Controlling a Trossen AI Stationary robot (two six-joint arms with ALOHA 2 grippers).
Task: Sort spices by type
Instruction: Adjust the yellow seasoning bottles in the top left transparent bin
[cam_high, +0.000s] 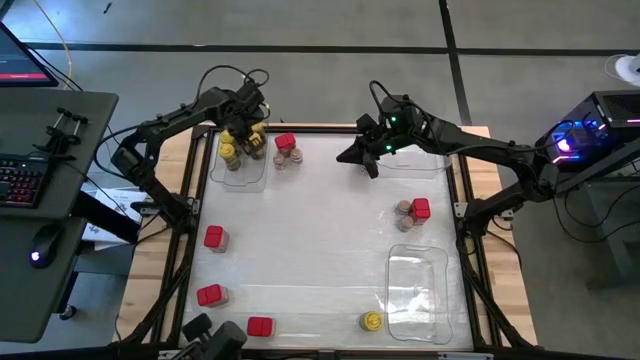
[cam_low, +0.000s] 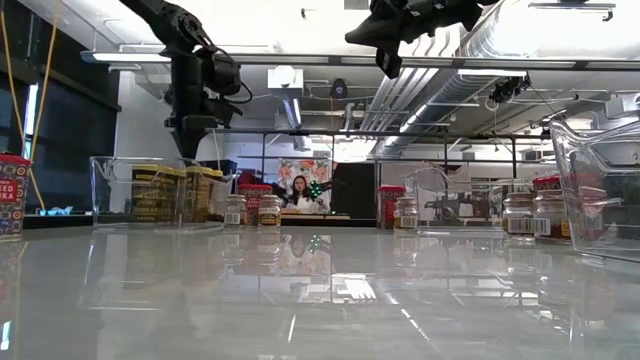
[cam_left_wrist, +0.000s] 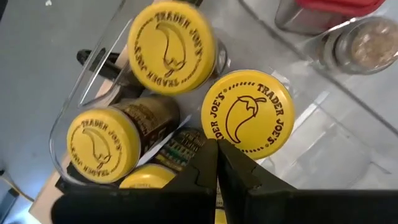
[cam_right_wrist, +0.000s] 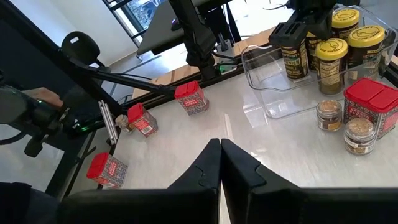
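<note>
Your left gripper (cam_high: 243, 128) is hovering over the yellow-lidded jars (cam_high: 240, 142) in the far-left tray (cam_high: 240, 178). Your right gripper (cam_high: 358, 155) is hanging above bare table (cam_high: 310, 240).

Left dark six-joint arm is reaching in from the left side toward the far left corner of the desk, elbow bent, wrist pointing down; its dark two-finger end effector (cam_high: 243, 128) is hanging there with fingers (cam_left_wrist: 202, 168) pressed together, nothing between them. Right dark arm is stretching from the right side across the far edge, its end effector (cam_high: 360, 155) raised well above the surface, angling down and inward, fingers (cam_right_wrist: 208, 163) closed tight, empty too.
</note>
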